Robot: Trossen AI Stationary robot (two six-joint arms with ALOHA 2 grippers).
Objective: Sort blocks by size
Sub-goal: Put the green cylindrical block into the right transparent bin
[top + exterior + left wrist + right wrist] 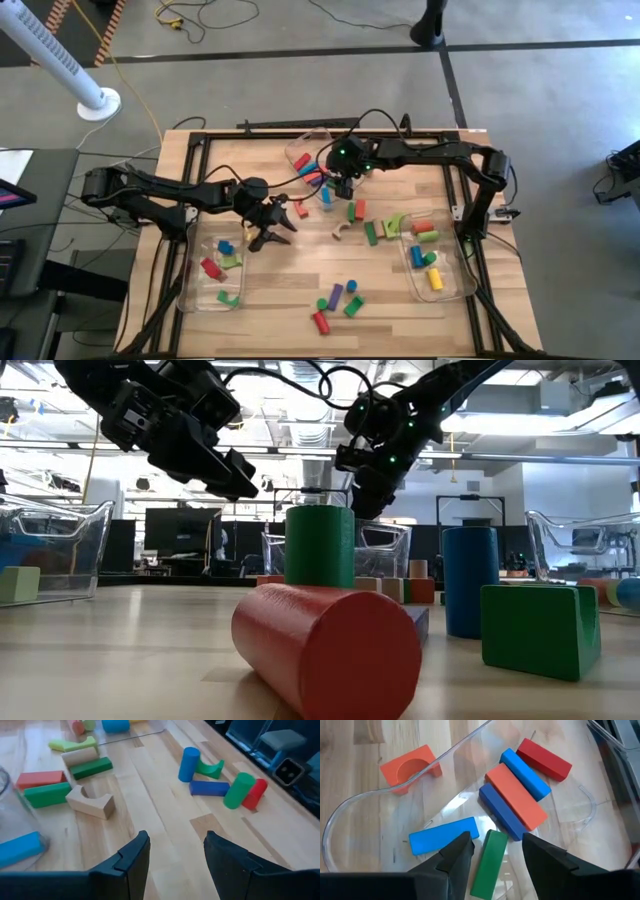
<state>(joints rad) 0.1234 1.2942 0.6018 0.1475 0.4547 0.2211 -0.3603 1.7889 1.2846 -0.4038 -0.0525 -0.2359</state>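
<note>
Hovering over the far bin (350, 820), the right gripper (496, 851) stands open above a green bar (489, 865); the left gripper (175, 851) hangs open, empty.

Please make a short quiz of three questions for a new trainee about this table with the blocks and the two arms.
1. True or false: the right pincer is above the clear bin at the far edge of the table, with a green bar between its open fingers.
2. Which block lies just outside that bin? A) an orange arch B) a yellow cylinder C) a purple bar
3. Fill in: the left pincer is open over bare wood and holds ____.

Key
1. True. The bar lies among the blue, orange and red bars in the bin.
2. A
3. nothing; the tan arch lies ahead of it on the table.
</note>
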